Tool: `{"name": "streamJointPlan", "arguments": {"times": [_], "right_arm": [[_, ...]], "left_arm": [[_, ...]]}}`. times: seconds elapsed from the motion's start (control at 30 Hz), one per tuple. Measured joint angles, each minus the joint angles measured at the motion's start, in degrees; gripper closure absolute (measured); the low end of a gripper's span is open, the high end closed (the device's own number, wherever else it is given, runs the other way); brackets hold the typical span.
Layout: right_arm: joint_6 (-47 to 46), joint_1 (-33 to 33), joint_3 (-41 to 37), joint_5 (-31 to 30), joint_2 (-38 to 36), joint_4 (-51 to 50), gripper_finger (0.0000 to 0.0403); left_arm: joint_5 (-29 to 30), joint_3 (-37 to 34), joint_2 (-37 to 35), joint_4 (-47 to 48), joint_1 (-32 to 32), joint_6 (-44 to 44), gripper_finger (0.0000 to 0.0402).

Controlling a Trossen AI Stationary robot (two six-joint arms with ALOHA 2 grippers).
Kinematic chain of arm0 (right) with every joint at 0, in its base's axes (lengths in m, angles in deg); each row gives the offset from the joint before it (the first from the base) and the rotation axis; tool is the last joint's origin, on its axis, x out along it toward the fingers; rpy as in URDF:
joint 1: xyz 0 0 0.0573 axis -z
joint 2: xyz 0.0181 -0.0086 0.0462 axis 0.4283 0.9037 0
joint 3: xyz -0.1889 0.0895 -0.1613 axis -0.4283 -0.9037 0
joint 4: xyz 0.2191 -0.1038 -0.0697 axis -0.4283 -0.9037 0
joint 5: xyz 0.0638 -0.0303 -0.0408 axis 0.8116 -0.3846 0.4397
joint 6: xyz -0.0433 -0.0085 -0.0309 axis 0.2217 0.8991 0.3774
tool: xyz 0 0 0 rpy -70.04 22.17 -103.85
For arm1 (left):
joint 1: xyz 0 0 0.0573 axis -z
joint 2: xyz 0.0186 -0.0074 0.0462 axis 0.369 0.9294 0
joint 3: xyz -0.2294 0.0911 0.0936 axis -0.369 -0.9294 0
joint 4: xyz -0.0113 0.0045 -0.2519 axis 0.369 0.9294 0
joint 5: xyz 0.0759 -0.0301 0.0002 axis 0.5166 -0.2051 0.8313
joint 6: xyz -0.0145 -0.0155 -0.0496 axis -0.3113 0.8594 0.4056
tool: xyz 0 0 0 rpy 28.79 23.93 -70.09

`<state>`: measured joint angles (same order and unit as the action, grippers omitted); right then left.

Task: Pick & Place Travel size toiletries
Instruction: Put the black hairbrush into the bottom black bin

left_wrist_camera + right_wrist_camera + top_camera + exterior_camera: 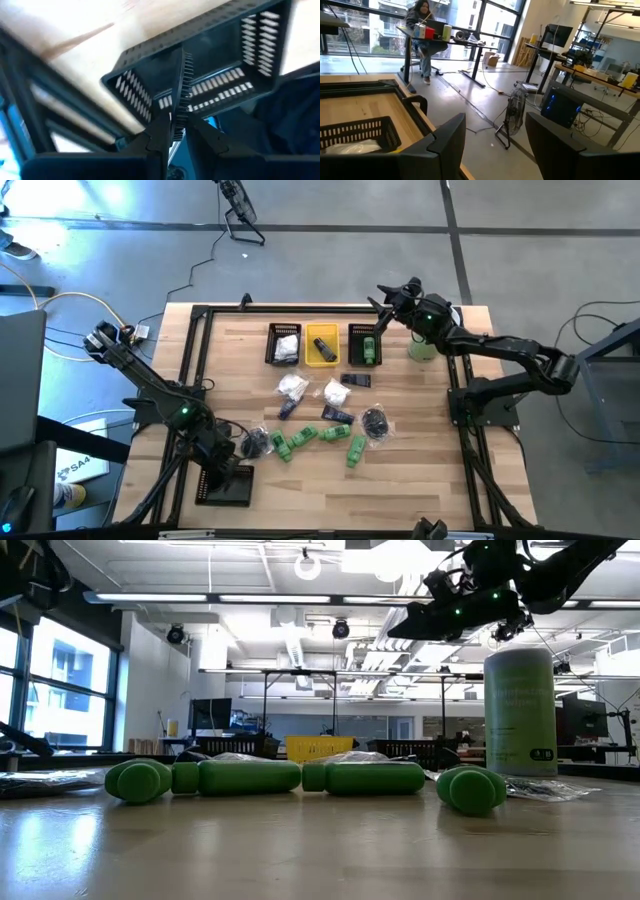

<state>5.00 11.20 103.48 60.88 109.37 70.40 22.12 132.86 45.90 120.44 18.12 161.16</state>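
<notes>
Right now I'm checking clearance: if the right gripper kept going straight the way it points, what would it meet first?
The right gripper points past the table's edge into the room. Nothing stands between its open fingers; it would probably meet the black standing fan first, though depth is unclear.

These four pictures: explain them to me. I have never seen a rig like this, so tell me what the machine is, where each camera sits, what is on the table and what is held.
Two dark robot arms work at a wooden table. One camera looks straight down, one sits at table height, and one rides on each wrist.

At the far edge stand three small bins, beside a big pale-green cylinder. Scattered in the middle are green little bottles, white packets, dark tubes and a black round piece.

The left gripper, at the near left corner, is shut on the wall of a fourth black bin. The right gripper hovers open and empty above the far bins.
</notes>
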Motion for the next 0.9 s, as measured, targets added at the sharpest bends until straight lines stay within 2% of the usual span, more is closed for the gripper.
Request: {"name": "streamJointPlan", "arguments": {"times": [0.13, 0.37, 0.47, 0.57, 0.7, 0.9], "right_arm": [[0.17, 0.0, 0.0, 0.14, 0.0, 0.0, 0.0204], [0.22, 0.0, 0.0, 0.16, 0.0, 0.01, 0.0204], [0.24, 0.0, 0.0, 0.16, 0.0, 0.0, 0.0204], [0.24, 0.0, 0.0, 0.18, 0.0, 0.0, 0.0204], [0.24, 0.0, 0.0, 0.18, 0.0, 0.0, 0.0204], [0.42, 0.0, 0.0, 0.18, 0.0, -0.03, 0.0204]], "left_arm": [[-1.8, 0.0, 0.0, 0.08, 0.0, 0.93, 0.0335], [-0.94, 0.0, 0.0, -0.51, 0.0, 1.75, 0.027], [-0.99, 0.0, 0.0, -1.97, 0.0, 1.7, 0.0254], [-2.12, 0.0, 0.0, -4.05, 0.0, 0.56, 0.0254], [-2.13, 0.0, 0.0, -6.73, 0.0, -5.27, 0.0268], [5.78, 0.0, 0.0, -6.82, -0.04, -13.04, 0.0292]]}}
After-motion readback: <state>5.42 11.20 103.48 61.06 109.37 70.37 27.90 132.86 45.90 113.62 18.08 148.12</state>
